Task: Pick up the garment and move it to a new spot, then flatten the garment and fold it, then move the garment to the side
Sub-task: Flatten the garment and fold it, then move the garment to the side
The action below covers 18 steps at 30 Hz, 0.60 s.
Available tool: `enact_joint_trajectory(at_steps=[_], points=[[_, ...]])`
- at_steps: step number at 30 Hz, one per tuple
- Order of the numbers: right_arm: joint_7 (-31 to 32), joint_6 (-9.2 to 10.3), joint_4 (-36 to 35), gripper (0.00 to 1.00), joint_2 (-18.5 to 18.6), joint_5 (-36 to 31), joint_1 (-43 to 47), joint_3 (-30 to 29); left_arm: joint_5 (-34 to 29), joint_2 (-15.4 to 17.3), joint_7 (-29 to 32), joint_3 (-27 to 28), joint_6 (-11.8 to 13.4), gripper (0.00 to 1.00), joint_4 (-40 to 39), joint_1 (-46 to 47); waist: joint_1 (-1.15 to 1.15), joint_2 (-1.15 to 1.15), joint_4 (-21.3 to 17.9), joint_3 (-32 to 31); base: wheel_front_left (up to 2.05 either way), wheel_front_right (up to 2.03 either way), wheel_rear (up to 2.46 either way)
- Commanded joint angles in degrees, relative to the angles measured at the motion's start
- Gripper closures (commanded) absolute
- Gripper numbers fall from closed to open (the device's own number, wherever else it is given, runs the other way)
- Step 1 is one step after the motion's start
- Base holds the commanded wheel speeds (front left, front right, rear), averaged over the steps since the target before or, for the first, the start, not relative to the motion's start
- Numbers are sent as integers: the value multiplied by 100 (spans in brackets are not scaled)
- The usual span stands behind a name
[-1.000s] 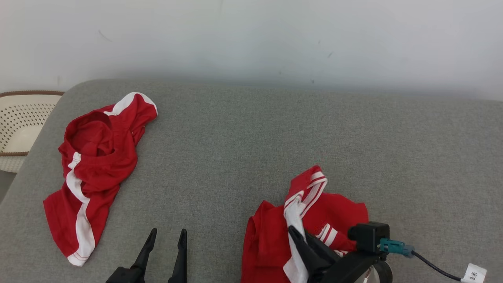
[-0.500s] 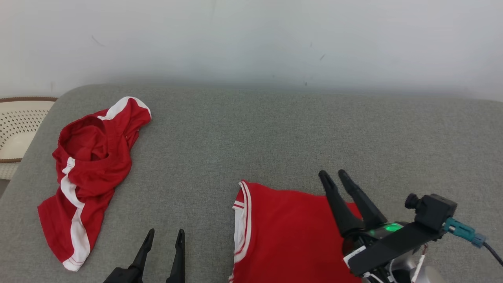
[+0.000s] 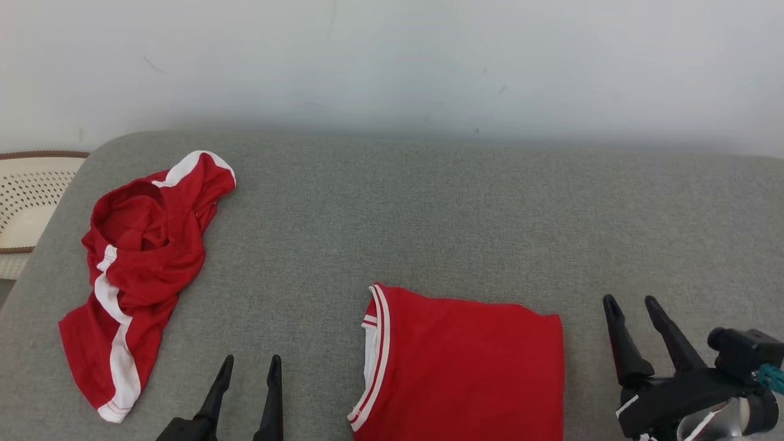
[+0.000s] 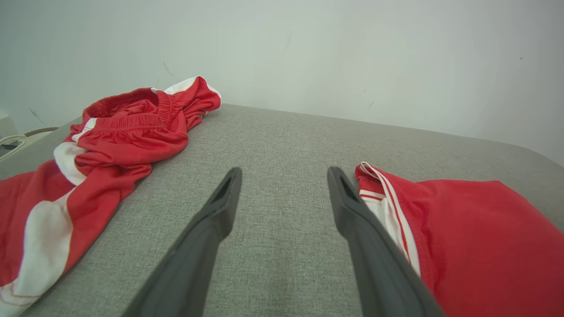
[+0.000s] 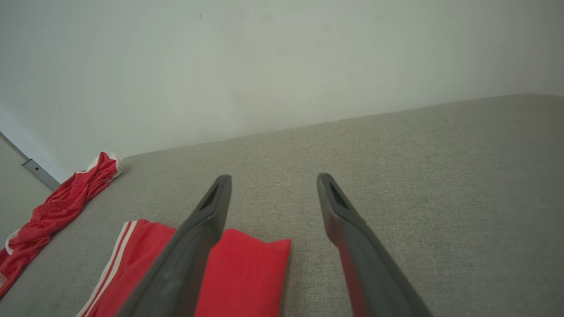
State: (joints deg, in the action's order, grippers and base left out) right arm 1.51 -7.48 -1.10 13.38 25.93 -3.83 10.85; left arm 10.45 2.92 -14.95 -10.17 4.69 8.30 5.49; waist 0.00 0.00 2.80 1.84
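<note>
Red folded garment [image 3: 465, 361] lies on the grey cushion [image 3: 429, 214] between left gripper [image 3: 252, 359] and right gripper [image 3: 629, 300], both spread and empty; a one-sided pinch could unravel the fold in transit.

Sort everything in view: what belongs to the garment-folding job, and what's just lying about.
Job in hand:
- folded red garment, lying flat
- right claw, open beside it
- left claw, open

Lying about:
- crumpled red shorts
- pale perforated basket, beyond the cushion's edge
- grey cushion, merely the work surface
</note>
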Motion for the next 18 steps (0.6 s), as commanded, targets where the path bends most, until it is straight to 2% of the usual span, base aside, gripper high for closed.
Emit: enact_joint_trajectory(at_steps=[1, 8, 18], points=[[7, -3, 88, 0, -46, -85, 89, -81, -26, -2, -35, 8, 31, 0, -43, -98, 0, 0, -6, 5, 0, 0, 0], [219, -3, 760, 0, -394, -224, 118, -238, -54, 1, -35, 80, 49, 0, -118, -119, 0, 0, -4, 37, 0, 0, 0], [166, -3, 1821, 0, -574, -148, -224, -53, -41, 0, -35, 58, 28, 0, -89, -108, 0, 0, 146, 27, 0, 0, 0]])
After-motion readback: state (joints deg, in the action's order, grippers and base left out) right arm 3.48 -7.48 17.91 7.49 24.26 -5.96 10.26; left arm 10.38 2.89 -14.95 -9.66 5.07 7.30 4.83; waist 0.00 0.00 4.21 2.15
